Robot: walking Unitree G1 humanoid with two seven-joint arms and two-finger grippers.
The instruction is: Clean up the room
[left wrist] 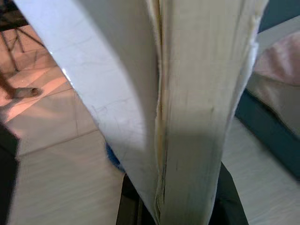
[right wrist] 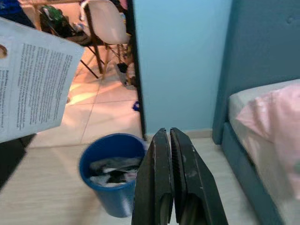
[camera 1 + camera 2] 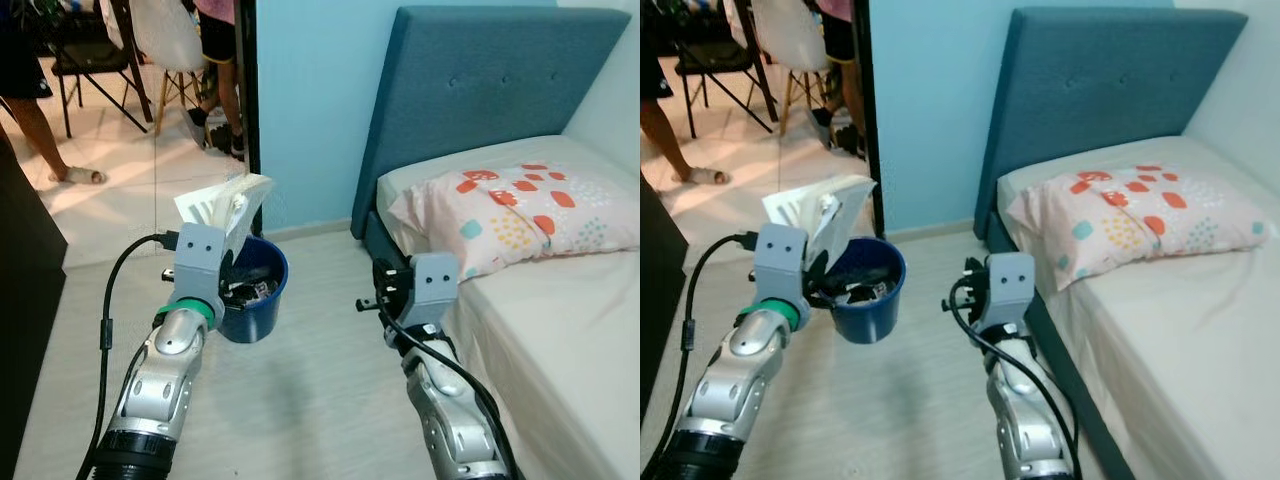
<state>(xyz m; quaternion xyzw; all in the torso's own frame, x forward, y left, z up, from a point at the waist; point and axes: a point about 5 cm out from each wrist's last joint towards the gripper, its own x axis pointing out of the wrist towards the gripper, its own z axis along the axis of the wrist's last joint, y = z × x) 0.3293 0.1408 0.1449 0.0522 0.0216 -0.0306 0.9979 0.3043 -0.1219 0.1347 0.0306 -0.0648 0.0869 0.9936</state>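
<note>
- The left tool (image 3: 232, 262) is clamped on a thick white paper booklet (image 3: 225, 205), held high up, short of the round blue plastic bin (image 3: 255, 300) on the floor.
- The right tool (image 2: 171, 178) hangs beside the bed (image 3: 560, 330), fingers together.
- Best centre the booklet over the bin's mouth, lower it, then let go.

— Head pair? 
— Looked forward and down from above both arms, sharing the blue bin (image 3: 255, 290), the bed (image 3: 560, 330) and the pillow (image 3: 1140, 215).
— Left wrist? 
— Pressed right against held paper (image 1: 187, 112), floor glimpsed behind.
— Right wrist? 
— Low, faced along closed fingers (image 2: 187, 183) toward the bin and the bed's edge.
</note>
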